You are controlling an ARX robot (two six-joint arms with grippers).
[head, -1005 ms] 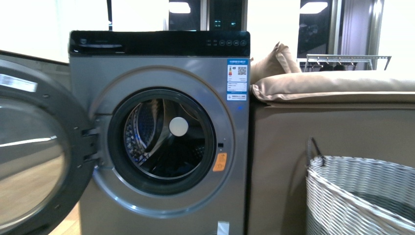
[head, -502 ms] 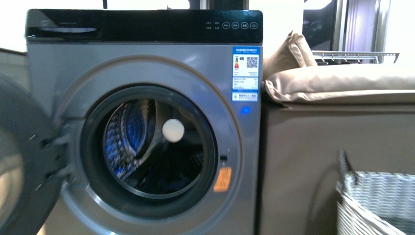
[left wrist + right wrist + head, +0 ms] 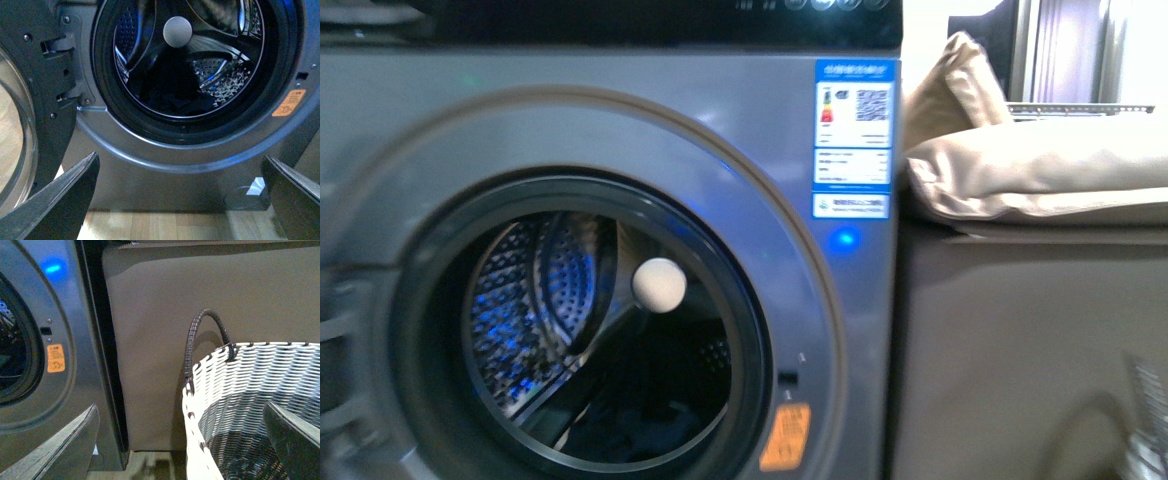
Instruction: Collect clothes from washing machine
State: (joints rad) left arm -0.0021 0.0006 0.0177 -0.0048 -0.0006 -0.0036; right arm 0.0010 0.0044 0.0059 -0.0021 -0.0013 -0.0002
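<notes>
Deep inside the washing machine [image 3: 620, 130], the clothes [image 3: 167, 97] are a dim heap, hard to make out. The left gripper [image 3: 180, 156] and right gripper [image 3: 180, 405] both have their jaws spread.

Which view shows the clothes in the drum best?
Left wrist view: it looks straight into the drum, where the clothes lie as a dark heap. Front view shows only a blurred dark patch; right wrist view, none.

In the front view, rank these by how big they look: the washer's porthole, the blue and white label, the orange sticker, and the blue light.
Largest to smallest:
1. porthole, even though the frame edge cuts it off
2. blue-white label
3. orange sticker
4. blue light
</notes>
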